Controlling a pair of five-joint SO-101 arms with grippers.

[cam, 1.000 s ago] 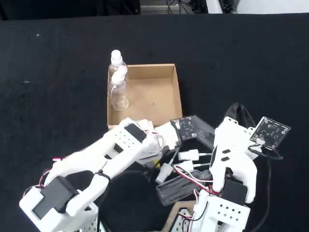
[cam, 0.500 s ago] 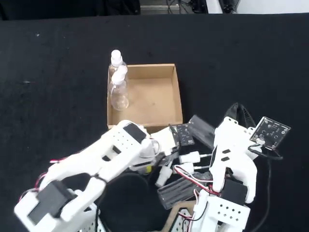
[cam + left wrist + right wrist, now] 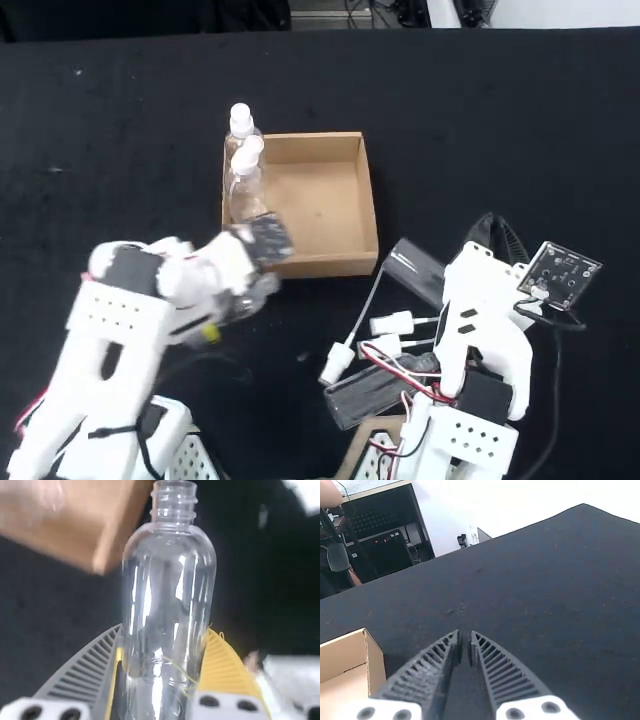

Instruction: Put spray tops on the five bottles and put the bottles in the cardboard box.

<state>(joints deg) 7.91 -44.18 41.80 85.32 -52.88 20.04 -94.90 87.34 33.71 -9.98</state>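
Left tool: clamped around clear bottle, neck bare, held just beside front-left corner of cardboard box.
Right tool: nearly closed, holding nothing, above the surface.
Capped bottles: two, at box's left wall; inside or against it, unclear.
Loose spray tops: three, on surface near right arm.
Progress, judged: under halfway; three bottles left to cap and box.
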